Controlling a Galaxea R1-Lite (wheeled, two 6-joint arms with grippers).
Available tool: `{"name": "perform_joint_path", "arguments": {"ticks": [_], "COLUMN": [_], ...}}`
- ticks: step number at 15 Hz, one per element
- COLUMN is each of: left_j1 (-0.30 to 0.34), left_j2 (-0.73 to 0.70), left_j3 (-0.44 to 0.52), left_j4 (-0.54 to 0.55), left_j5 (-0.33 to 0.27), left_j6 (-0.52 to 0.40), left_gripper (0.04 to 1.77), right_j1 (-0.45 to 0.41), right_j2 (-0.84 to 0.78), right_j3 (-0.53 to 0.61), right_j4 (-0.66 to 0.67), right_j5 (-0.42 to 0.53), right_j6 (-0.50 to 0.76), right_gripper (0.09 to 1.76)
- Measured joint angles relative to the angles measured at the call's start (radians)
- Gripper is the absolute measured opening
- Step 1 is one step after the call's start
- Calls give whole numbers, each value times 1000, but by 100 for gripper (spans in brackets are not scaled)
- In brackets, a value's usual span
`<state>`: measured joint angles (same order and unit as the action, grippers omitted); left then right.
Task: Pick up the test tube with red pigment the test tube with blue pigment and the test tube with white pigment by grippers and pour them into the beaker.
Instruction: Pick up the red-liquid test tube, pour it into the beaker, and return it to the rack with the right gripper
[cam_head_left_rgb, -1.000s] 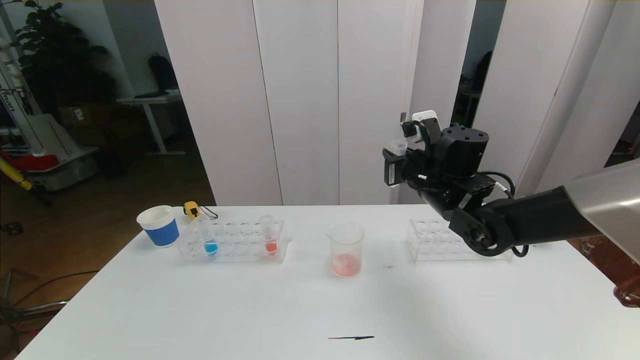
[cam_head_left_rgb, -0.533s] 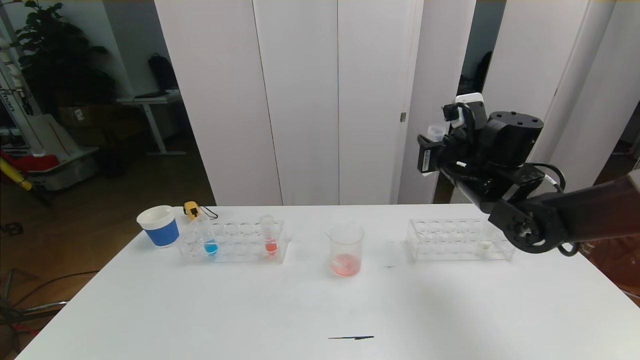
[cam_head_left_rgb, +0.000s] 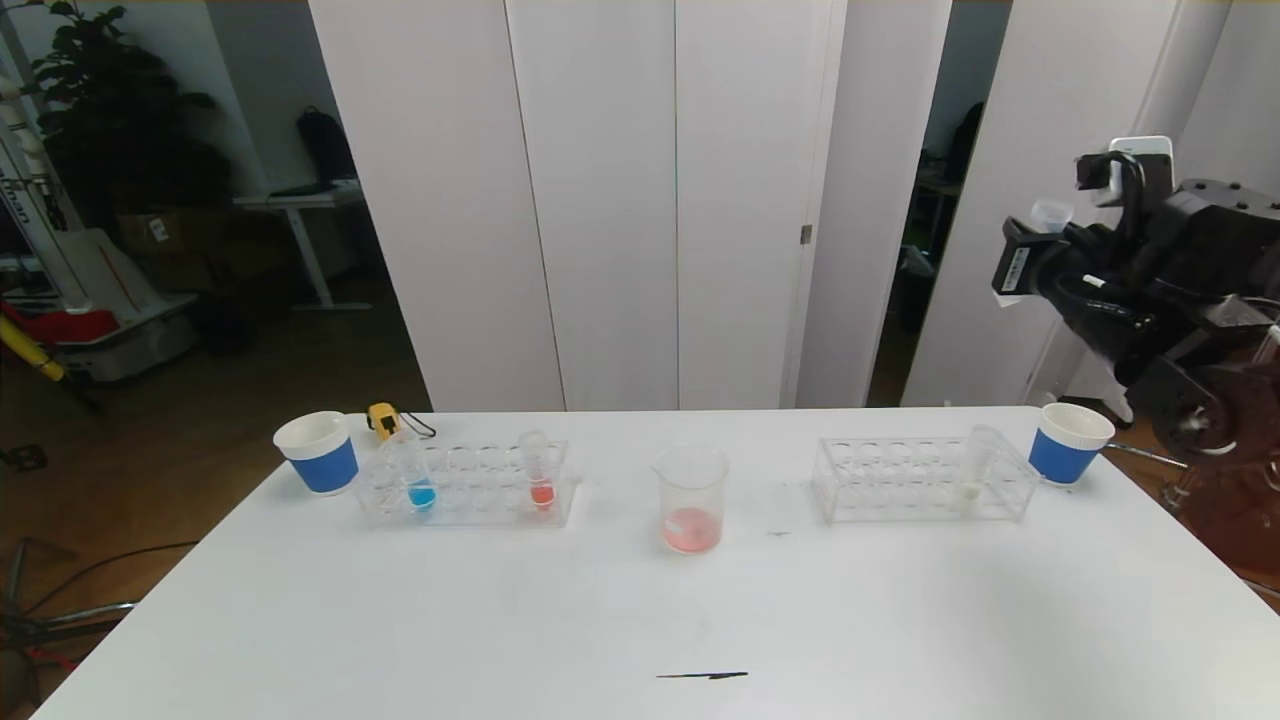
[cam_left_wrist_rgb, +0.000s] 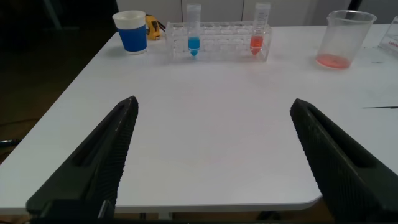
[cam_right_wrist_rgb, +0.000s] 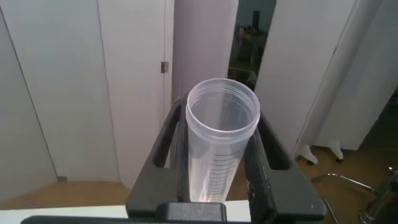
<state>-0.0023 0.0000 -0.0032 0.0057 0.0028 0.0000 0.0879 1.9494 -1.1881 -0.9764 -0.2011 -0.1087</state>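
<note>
Right, head view first: the right gripper (cam_head_left_rgb: 1040, 240) is lifted high off the table's right end, clamped on an empty clear tube (cam_head_left_rgb: 1050, 213) whose open mouth pokes up above the fingers. Well below it and toward the table's middle, the right rack (cam_head_left_rgb: 920, 480) holds the test tube with white pigment (cam_head_left_rgb: 975, 465) near its end closest to that arm, a blue-and-white paper cup (cam_head_left_rgb: 1070, 442) just beyond. Farther from the gripper, mid-table, stands the beaker (cam_head_left_rgb: 691, 497) with a pool of pinkish-red liquid at the bottom. Farthest away sits the left rack (cam_head_left_rgb: 470, 485), carrying the test tube with blue pigment (cam_head_left_rgb: 415, 472) and the test tube with red pigment (cam_head_left_rgb: 538, 470), upright and apart, with a second paper cup (cam_head_left_rgb: 318, 452) at that rack's outer end.

Now the left wrist view: the left gripper (cam_left_wrist_rgb: 217, 155) hangs low near the table edge, jaws spread wide, nothing between them. Well ahead of it stand the left rack (cam_left_wrist_rgb: 217, 43), the blue tube (cam_left_wrist_rgb: 193, 31) and the red tube (cam_left_wrist_rgb: 260, 30); the beaker (cam_left_wrist_rgb: 344, 38) is off toward the other arm's side.

Over to the right wrist view: the right gripper (cam_right_wrist_rgb: 217, 165) squeezes the clear tube (cam_right_wrist_rgb: 221, 146) from both sides, its graduated wall between the fingers (cam_right_wrist_rgb: 168, 146), mouth open toward white wall panels.
</note>
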Motion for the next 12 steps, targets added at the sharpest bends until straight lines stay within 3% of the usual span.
{"name": "perform_joint_path", "arguments": {"ticks": [6,12], "left_j1": [0,0], "left_j2": [0,0], "left_j3": [0,0], "left_j4": [0,0], "left_j5": [0,0], "left_j6": [0,0], "left_gripper": [175,175], "right_j1": [-216,-281], "right_j2": [15,152], "right_j3": [18,61], "right_j4": [-66,-239], "right_j5": [71,72], "right_j6": [18,63], "right_gripper": [59,59]}}
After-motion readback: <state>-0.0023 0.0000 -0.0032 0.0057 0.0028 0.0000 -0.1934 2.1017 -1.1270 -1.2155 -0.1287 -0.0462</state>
